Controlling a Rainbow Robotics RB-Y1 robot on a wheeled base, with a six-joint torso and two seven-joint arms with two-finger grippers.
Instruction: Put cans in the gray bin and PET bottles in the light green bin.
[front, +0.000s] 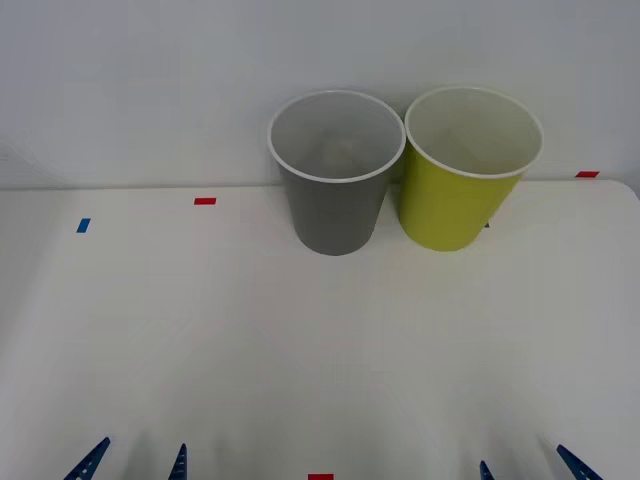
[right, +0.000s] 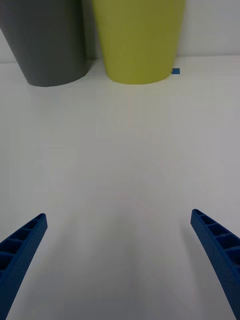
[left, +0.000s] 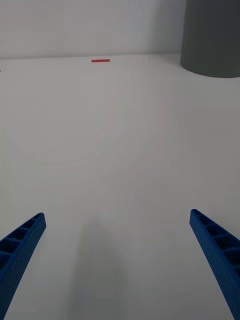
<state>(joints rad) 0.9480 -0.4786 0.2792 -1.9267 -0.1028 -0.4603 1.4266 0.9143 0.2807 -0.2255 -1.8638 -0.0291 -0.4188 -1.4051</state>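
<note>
Gray bin (front: 336, 215): smooth, matt outside, looks like plastic; whitish rim, pale inside w/ faint sheen. Light green bin (front: 455, 205): same smooth finish, slightly satin. Table (front: 250, 350): white, smooth, matt, soft reflections near bins. Left gripper (front: 135, 462) & right gripper (front: 528, 466): fingers blue, ribbed, matt plastic-looking.

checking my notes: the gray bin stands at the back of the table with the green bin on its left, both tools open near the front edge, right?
Not quite: in the front view the green bin stands on the right of the gray bin, not the left. The rest holds: left tool and right tool are open.
</note>
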